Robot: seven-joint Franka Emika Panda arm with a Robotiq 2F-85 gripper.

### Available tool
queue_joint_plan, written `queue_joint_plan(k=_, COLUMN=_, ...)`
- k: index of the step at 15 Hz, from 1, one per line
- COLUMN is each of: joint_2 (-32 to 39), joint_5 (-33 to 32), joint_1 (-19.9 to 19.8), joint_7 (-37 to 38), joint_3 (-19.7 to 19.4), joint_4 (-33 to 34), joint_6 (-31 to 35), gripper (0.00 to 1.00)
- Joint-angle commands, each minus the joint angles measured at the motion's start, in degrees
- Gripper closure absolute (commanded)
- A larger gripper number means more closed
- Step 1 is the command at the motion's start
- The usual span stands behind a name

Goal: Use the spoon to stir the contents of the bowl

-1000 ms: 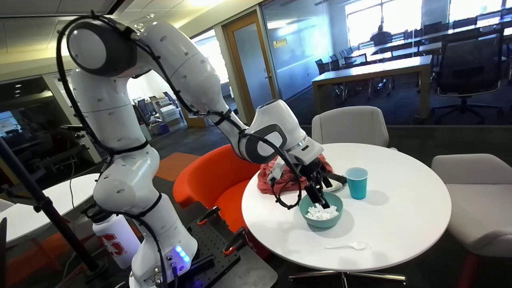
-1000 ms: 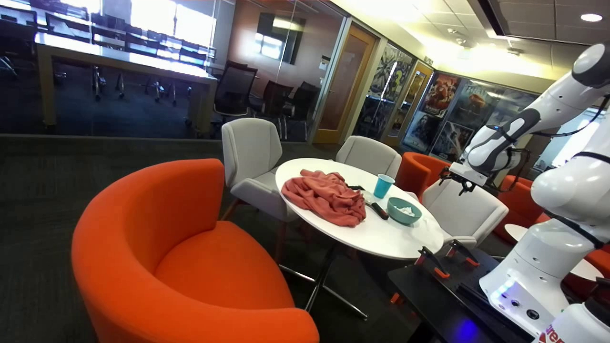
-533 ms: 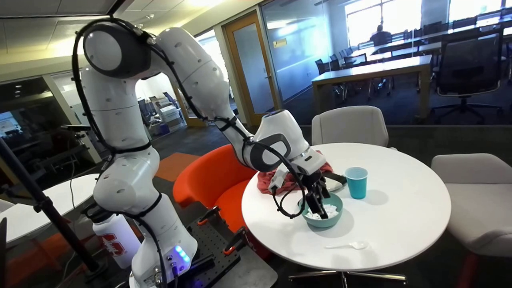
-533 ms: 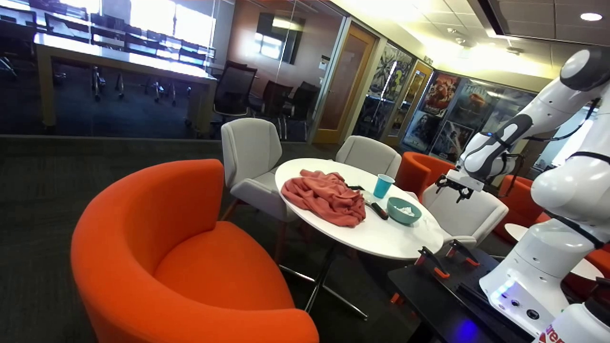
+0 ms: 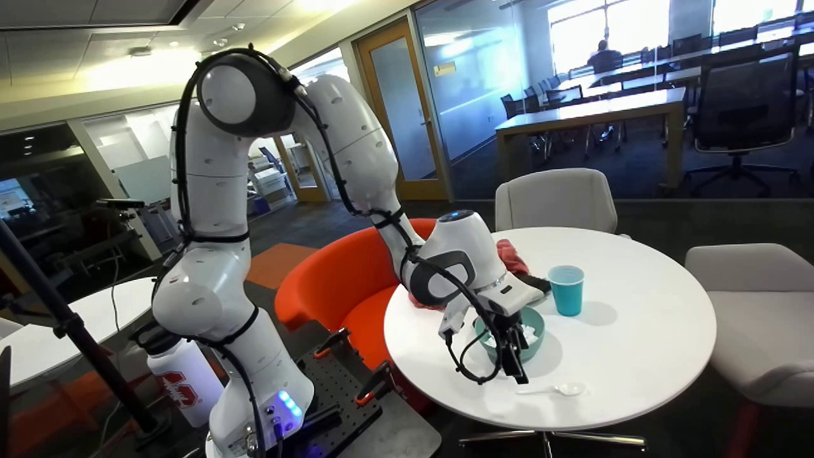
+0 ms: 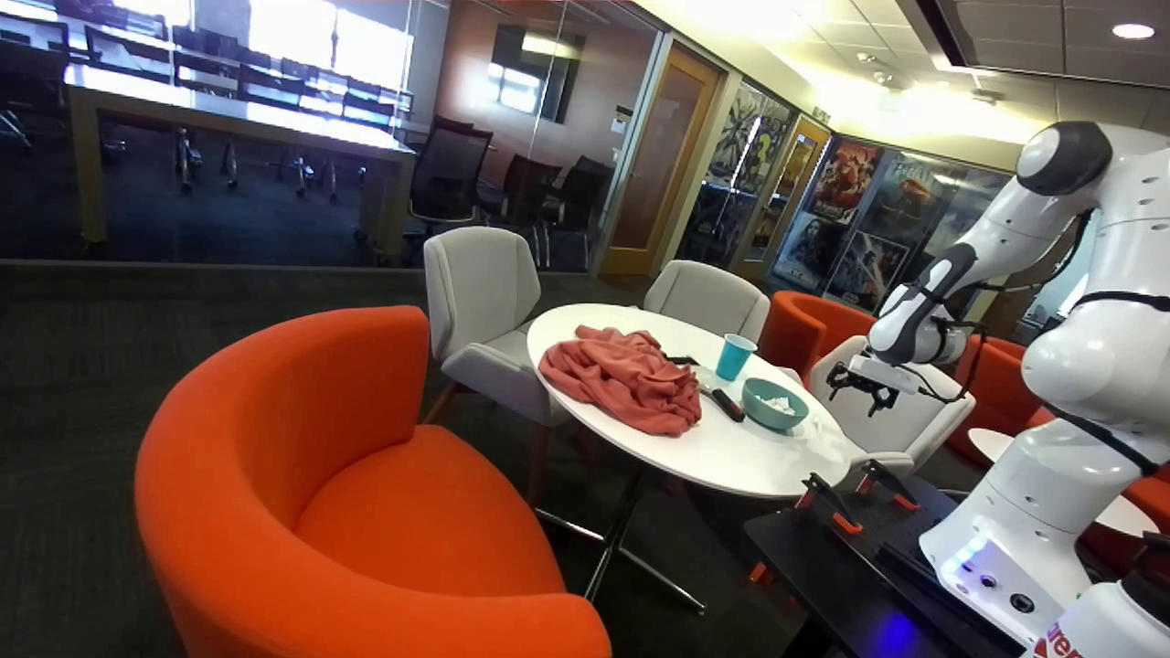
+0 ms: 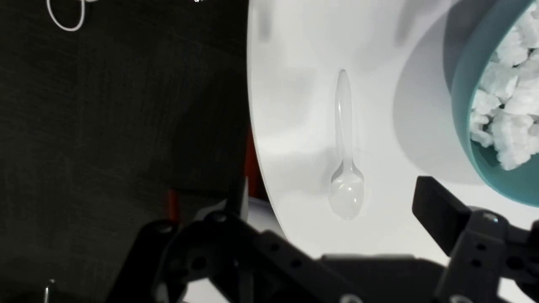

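The white plastic spoon (image 5: 569, 389) lies on the round white table. In the wrist view the spoon (image 7: 346, 195) has its handle pointing up the picture and its scoop between the open fingers, further off. The teal bowl (image 5: 535, 346) holds white chunks (image 7: 513, 134); it stands beside the spoon and also shows in an exterior view (image 6: 766, 416). My gripper (image 5: 518, 364) is open and empty, above the table near the spoon's handle end in that exterior view, partly hiding the bowl. The gripper also shows in an exterior view (image 6: 855, 402) and the wrist view (image 7: 332, 189).
A blue cup (image 5: 568, 292) stands behind the bowl. A crumpled red cloth (image 6: 631, 379) and a black-handled utensil (image 6: 728, 405) lie on the table (image 5: 636, 331). The table edge runs close to the spoon in the wrist view. Chairs surround the table.
My gripper has moved down and away from over the bowl toward the spoon, staying open. The spoon, bowl and cup have not moved.
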Motion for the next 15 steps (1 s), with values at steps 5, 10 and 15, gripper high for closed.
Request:
queue_joint_plan(k=5, joint_2=8.98, joint_5=20.97, joint_1=0.52, joint_7=-19.78, joint_3=2.47, joint_4=2.89, joint_6=8.47, gripper=0.0)
queue_joint_plan(k=10, joint_2=12.11, joint_5=24.43, joint_1=-0.62, joint_7=-23.81, joint_3=4.12, joint_4=5.37, joint_6=8.43, gripper=0.0)
queue_joint_plan(k=15, joint_2=14.51, joint_5=24.64, joint_1=-2.71, joint_7=-25.37, joint_3=5.59, joint_4=7.33, joint_6=8.74, gripper=0.24)
